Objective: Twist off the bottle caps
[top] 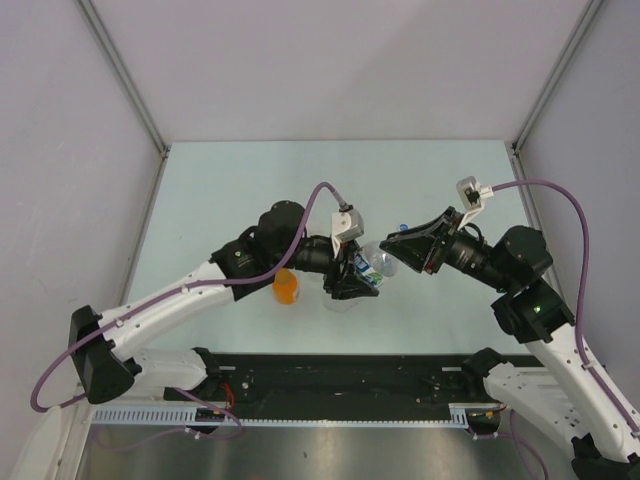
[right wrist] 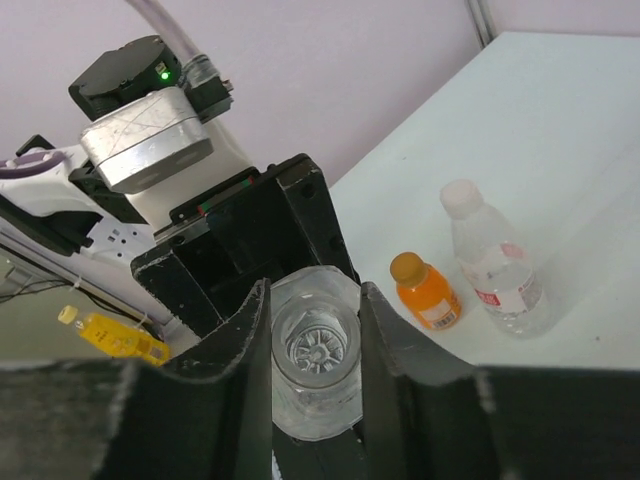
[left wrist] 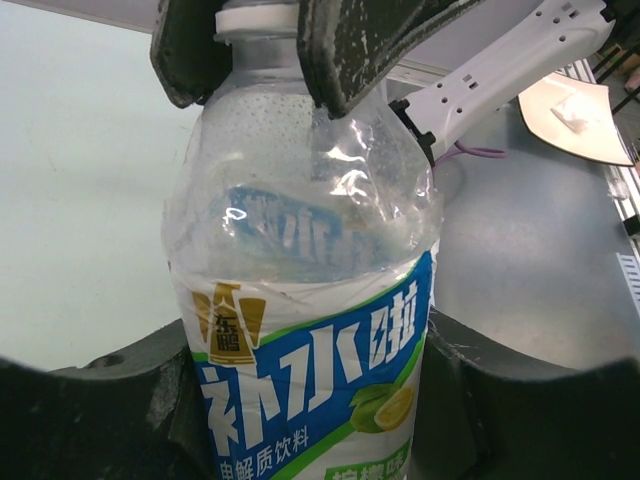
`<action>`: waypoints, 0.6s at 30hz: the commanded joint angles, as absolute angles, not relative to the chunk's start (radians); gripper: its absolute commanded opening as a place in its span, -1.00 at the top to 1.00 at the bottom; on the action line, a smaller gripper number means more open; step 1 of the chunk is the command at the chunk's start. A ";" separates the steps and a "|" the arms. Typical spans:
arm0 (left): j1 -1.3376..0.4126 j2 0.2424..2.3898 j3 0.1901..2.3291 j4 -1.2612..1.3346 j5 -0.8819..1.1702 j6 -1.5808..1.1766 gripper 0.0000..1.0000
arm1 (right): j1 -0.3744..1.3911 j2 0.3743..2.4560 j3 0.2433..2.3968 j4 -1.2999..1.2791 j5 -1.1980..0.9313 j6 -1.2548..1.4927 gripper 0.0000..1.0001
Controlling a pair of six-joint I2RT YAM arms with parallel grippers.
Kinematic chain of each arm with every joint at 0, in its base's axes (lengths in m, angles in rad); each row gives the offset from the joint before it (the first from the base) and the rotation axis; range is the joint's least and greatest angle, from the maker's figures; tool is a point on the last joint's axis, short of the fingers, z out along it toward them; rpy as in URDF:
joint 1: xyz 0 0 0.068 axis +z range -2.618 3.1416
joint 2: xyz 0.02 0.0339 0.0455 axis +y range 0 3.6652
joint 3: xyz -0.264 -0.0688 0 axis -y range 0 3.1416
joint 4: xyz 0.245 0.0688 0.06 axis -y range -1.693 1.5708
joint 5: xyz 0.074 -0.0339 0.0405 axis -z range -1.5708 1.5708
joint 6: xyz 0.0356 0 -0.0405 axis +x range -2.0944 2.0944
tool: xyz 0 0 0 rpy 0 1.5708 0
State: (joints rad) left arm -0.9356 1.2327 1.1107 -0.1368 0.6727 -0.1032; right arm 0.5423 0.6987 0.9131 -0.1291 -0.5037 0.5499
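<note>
Nearest the lens, the left gripper (left wrist: 305,405) has its dark padded fingers (left wrist: 90,420) clamped on the labelled belly of a clear, thin-walled plastic bottle with a blue-and-white label (left wrist: 310,300), held between the two arms. Above it, the right gripper (left wrist: 260,40) is pinched narrowly on the neck, at the white collar ring (left wrist: 255,18). From the right wrist the mouth looks open, with no blue cap on it. A small blue speck (top: 403,228) behind that gripper in the top view could be the cap, but I cannot tell.

Judging by its crinkled shoulder, this bottle is light and soft. It will likely dent and twist under a squeeze, so the body wants a firm low hold while the stiffer neck takes the turning.

Large white characters read 补水啦, with 电解质饮料 beneath and a pictured lime; the gold badge is too small to read. On the white table (right wrist: 560,120) a short orange plastic bottle (right wrist: 428,298) with an orange cap (right wrist: 405,265) stands just beside a clear bottle with a red-and-white label (right wrist: 500,275) and a white cap (right wrist: 460,197). Their print is illegible.
</note>
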 commanded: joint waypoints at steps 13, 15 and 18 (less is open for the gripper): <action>-0.936 1.080 1.141 -0.164 0.381 -0.043 -1.00 | 0.542 0.672 0.946 -0.166 -0.436 0.515 1.00; -0.936 1.059 1.132 -0.172 0.336 -0.041 -0.99 | 0.538 0.667 0.960 -0.163 -0.405 0.514 1.00; -0.936 1.017 1.118 -0.178 0.285 -0.041 -1.00 | 0.528 0.673 0.985 -0.163 -0.376 0.515 1.00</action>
